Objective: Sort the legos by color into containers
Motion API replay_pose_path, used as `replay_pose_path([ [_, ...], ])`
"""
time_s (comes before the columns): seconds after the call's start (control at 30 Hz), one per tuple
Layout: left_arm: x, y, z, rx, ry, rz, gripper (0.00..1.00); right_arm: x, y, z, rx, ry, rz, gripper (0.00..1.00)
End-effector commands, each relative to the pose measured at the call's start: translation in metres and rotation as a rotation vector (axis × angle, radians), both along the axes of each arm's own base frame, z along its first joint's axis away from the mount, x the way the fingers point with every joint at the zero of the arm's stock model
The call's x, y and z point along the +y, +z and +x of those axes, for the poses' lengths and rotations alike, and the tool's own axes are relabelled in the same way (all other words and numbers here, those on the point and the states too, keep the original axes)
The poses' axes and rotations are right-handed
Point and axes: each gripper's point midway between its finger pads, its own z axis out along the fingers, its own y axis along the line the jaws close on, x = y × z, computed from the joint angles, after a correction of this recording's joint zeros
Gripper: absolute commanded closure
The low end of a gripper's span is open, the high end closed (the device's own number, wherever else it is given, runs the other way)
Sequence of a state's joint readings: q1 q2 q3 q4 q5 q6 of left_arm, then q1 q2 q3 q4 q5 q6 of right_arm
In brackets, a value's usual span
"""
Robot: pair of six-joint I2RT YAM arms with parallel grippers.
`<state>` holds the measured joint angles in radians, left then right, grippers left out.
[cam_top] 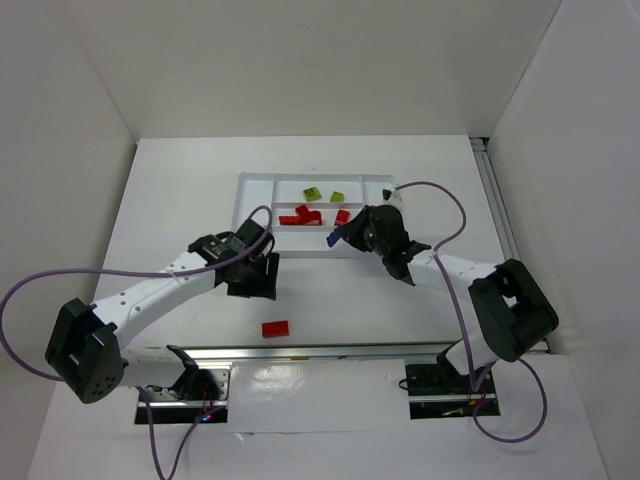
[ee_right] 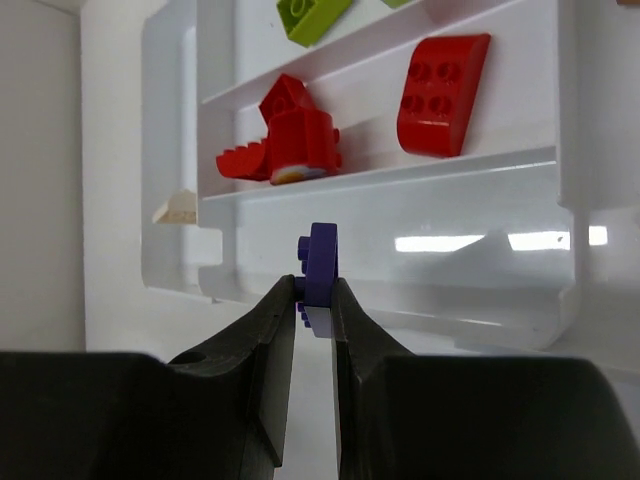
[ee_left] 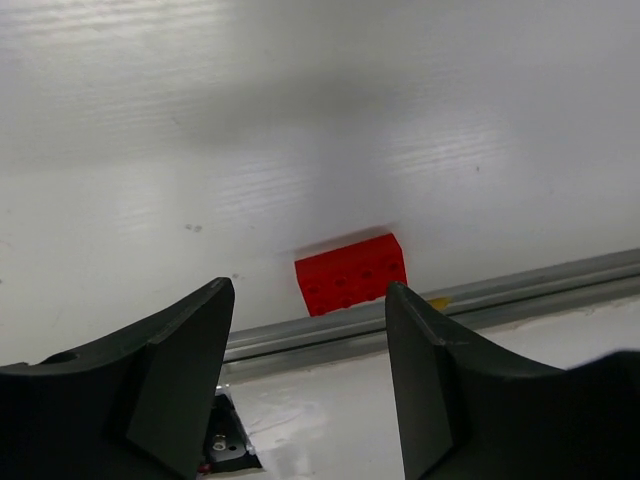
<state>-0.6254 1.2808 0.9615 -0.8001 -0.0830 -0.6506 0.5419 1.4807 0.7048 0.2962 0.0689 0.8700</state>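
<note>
The containers are compartments of a white tray (cam_top: 246, 203) at the table's middle. Two lime legos (cam_top: 312, 192) lie in its back section and red legos (cam_top: 300, 215) in the section in front of them. In the right wrist view I see red legos (ee_right: 443, 80), a lime one (ee_right: 310, 15) and a tan one (ee_right: 180, 208) in the tray (ee_right: 400, 180). My right gripper (ee_right: 314, 285) is shut on a blue-purple lego (ee_right: 320, 262), over the tray's front section. A red lego (ee_left: 351, 273) lies loose on the table. My left gripper (ee_left: 310, 288) hangs open above it, holding nothing.
A metal rail (cam_top: 330, 350) runs along the table's near edge, close in front of the loose red lego (cam_top: 275, 328). White walls enclose the table on the left, back and right. Purple cables loop from both arms.
</note>
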Motion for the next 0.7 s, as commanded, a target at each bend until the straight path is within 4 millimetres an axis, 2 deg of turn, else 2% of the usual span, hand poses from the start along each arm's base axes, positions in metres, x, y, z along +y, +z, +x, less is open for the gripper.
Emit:
replay_pose_path([
  [0.0,-0.016,-0.015,-0.022,0.056,-0.094,-0.038,0.27,0.004,0.029,0.025,-0.122,-0.085,0.067,1.00],
  [0.07,-0.021,-0.018,-0.025,0.058,-0.099,-0.044,0.24,0.005,0.025,0.027,-0.114,-0.084,0.062,0.99],
  [0.1,-0.023,-0.021,-0.028,0.069,-0.101,-0.040,0.11,0.009,0.021,0.029,-0.101,-0.075,0.058,0.96],
  [0.13,-0.022,-0.021,-0.027,0.063,-0.097,-0.033,0.07,0.012,0.026,0.034,-0.110,-0.075,0.064,0.92],
  [0.2,-0.020,-0.027,-0.026,0.076,-0.092,-0.010,0.00,0.013,0.015,0.033,-0.077,-0.065,0.048,0.80],
  [0.23,-0.022,-0.027,-0.028,0.078,-0.093,-0.012,0.00,0.014,0.019,0.035,-0.088,-0.061,0.045,0.69],
  [0.33,-0.021,-0.033,-0.029,0.093,-0.098,0.011,0.00,0.017,0.020,0.031,-0.090,-0.048,0.037,0.48],
  [0.37,-0.021,-0.036,-0.029,0.101,-0.098,0.018,0.00,0.013,0.022,0.030,-0.094,-0.055,0.020,0.37],
  [0.5,-0.031,-0.039,-0.034,0.113,-0.124,0.009,0.00,0.008,0.032,0.028,-0.117,-0.066,-0.019,0.23],
  [0.67,-0.034,-0.049,-0.041,0.116,-0.136,0.037,0.01,-0.007,0.057,0.022,-0.160,-0.100,-0.046,0.23],
])
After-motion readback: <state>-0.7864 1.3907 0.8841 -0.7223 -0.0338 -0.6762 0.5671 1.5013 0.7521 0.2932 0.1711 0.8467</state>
